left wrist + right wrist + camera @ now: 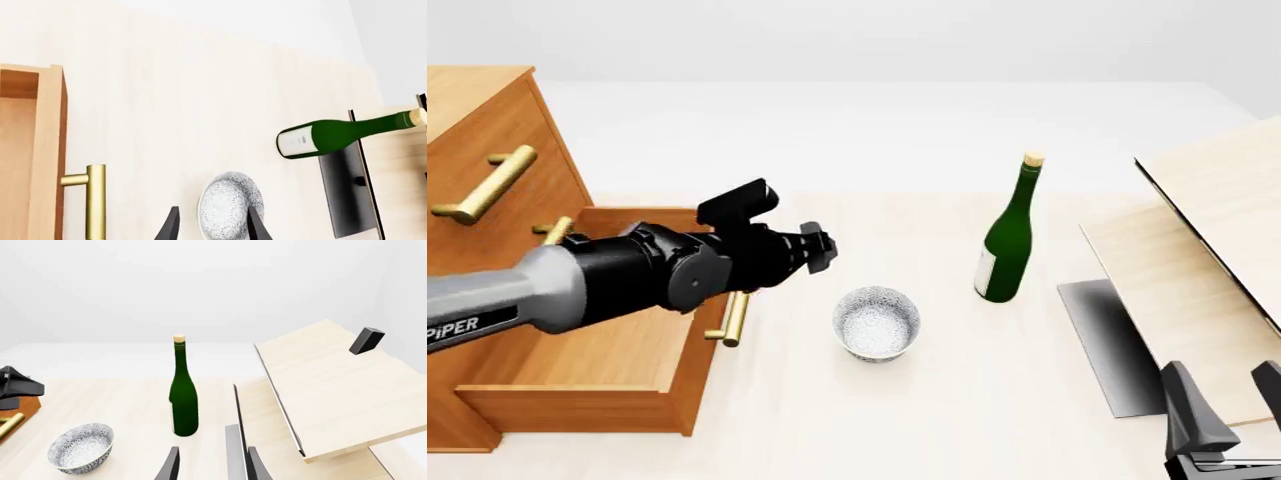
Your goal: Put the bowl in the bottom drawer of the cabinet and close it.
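A pale wooden table (961, 400) is set against a plain white background. At nine o'clock in the front view, the cabinet (481, 130) is seen with the bottom drawer (601, 370) pulled open, ready to receive something. The bowl (877, 322) rests upright on the table at centre, outside the drawer, with the green bottle (1009, 235) standing at its two o'clock. The left gripper (212, 225) is held near the bowl, fingers apart and empty, apparently lined up for a grasp. The right gripper (212, 465) is parked at five o'clock, fingers apart, near slanted pale boards (1214, 250).
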